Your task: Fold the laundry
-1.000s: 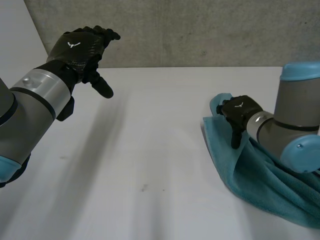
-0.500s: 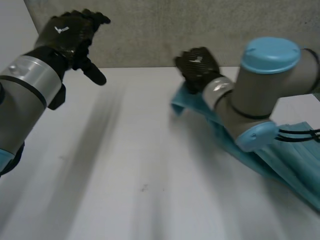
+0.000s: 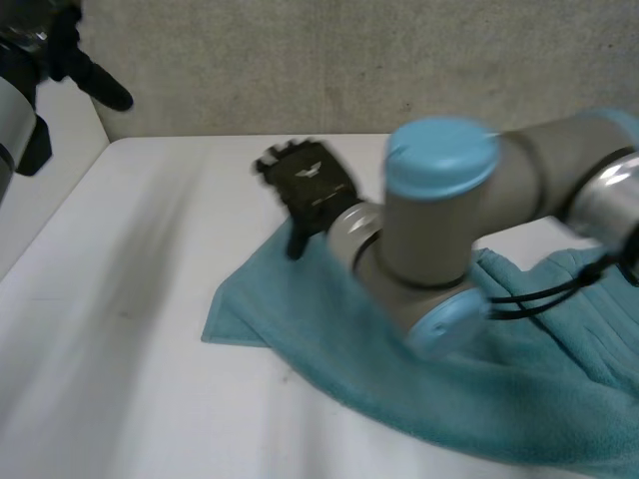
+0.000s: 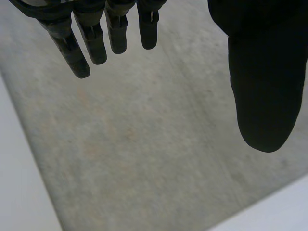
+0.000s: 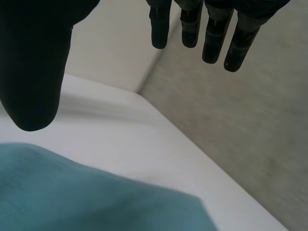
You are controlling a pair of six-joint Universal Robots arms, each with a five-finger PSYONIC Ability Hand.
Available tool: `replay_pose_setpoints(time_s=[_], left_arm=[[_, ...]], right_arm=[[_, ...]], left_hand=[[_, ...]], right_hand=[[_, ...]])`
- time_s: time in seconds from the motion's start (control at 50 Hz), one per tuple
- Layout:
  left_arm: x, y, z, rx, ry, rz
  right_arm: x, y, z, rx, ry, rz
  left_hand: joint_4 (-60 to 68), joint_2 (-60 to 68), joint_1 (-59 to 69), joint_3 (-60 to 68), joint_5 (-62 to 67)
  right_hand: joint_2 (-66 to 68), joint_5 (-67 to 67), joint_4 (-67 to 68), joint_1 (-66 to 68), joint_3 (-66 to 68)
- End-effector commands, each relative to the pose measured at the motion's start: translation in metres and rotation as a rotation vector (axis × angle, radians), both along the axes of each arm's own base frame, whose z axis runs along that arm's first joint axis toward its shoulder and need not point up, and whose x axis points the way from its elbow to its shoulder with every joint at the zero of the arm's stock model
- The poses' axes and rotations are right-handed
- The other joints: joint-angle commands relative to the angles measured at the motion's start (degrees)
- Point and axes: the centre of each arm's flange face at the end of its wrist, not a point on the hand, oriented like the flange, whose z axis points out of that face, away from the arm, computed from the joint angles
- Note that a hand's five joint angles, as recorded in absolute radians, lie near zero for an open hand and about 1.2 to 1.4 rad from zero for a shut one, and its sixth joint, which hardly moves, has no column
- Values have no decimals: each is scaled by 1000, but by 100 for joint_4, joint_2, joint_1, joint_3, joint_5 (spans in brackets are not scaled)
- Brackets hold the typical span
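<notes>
Teal towel lying rumpled at lower centre and right, no fold yet made; right hand spread, empty, at its upper edge; left hand spread, empty, upper left

the towel lies on the right half of the worktop; the right hand hangs over its far edge, the left hand well apart, far left.

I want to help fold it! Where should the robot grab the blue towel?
Probably the towel at its pointed corner, lying flat and free on the table. Come from the robot's left side, where the open left hand has bare table to slide in; the rest lies beneath the right arm.
</notes>
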Motion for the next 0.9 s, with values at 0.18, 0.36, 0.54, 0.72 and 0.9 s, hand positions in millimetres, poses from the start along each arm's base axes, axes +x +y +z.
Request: replay_pose_setpoints(time_s=[0.18, 0.36, 0.54, 0.72, 0.9], left_arm=[[-24, 18, -116, 334, -167, -185], [-32, 32, -178, 413, -406, -239], [-43, 21, -210, 390, -425, -298], [-46, 17, -237, 444, -450, -317], [-50, 14, -247, 462, -456, -326]], right_arm=[[-141, -11, -5, 216, 166, -325], [-176, -4, -27, 231, 195, -356], [-203, 5, -40, 255, 203, -391], [-227, -3, -48, 258, 175, -453], [-232, -6, -49, 266, 173, -468]], left_hand=[[1379, 1380, 1404, 1371, 1411], [1935, 1936, 1959, 1927, 1966], [1951, 1952, 1976, 1943, 1983], [1985, 1986, 2010, 1977, 2017], [2203, 2204, 2228, 2195, 2235]], right_hand=[[-252, -348, -314, -169, -210], [219, 122, 156, 301, 260], [370, 274, 308, 453, 412], [370, 274, 308, 453, 412], [421, 325, 359, 503, 463]])
